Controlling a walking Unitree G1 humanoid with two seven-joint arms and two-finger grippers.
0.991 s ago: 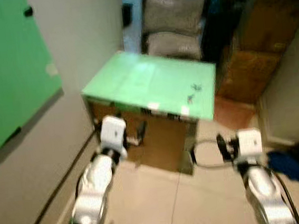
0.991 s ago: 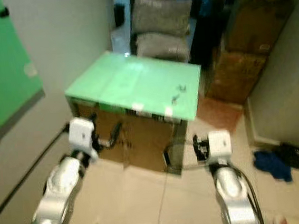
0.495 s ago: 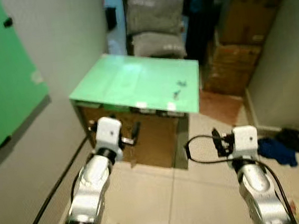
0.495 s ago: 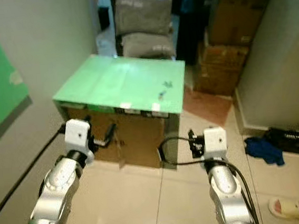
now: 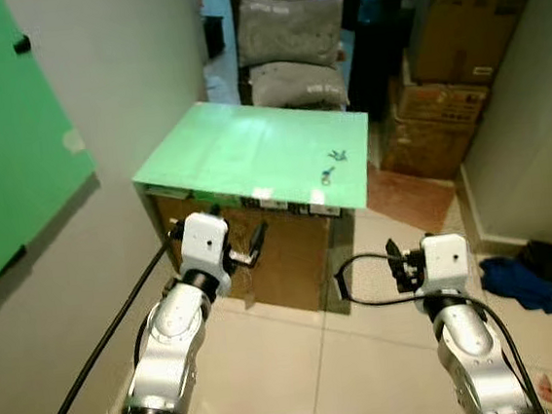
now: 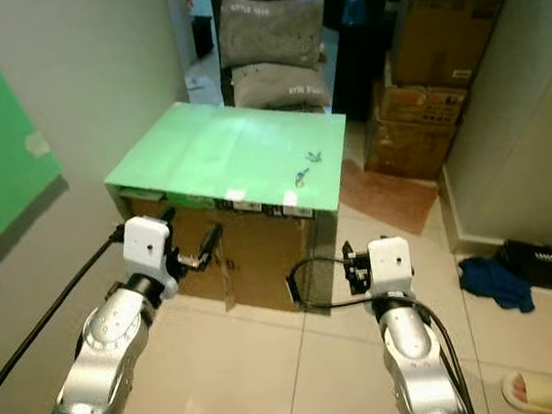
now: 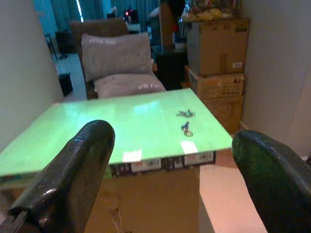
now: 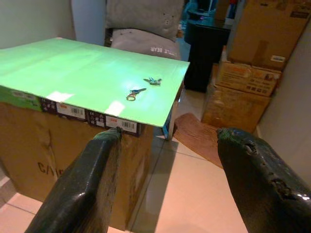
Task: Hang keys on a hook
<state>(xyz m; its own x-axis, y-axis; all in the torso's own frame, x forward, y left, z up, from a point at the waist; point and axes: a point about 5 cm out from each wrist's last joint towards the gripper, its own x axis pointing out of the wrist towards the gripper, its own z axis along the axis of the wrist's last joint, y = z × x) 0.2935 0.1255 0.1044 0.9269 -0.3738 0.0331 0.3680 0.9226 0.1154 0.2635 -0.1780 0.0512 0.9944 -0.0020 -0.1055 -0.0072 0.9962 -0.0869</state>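
While both arms hang short of the box, the keys (image 5: 333,163) lie on the green counter (image 5: 241,152) top, toward its far right part, not far from the right edge. They show as two small dark bits: one bunch farther back, one w/ a ring nearer the front edge, so the set runs roughly front-to-back w/ a slight slant. From the right end effector (image 8: 165,184) the keys sit ahead and up, a bit to its left; its fingers are spread wide, nothing held. Left end effector (image 7: 175,179) is also wide open & empty, in front of the cardboard box's (image 6: 251,253) front face; from it the keys are ahead and off to the right, well apart. Judging by this, the arms are about equally near, so the pick could fall to either. Both are still well short of the keys. A small dark hook-like knob (image 5: 22,43) sits on the green wall panel (image 5: 6,145) far left; can't tell if that's the target. Grey cushions (image 5: 290,31) & stacked boxes (image 5: 444,73) stand behind.
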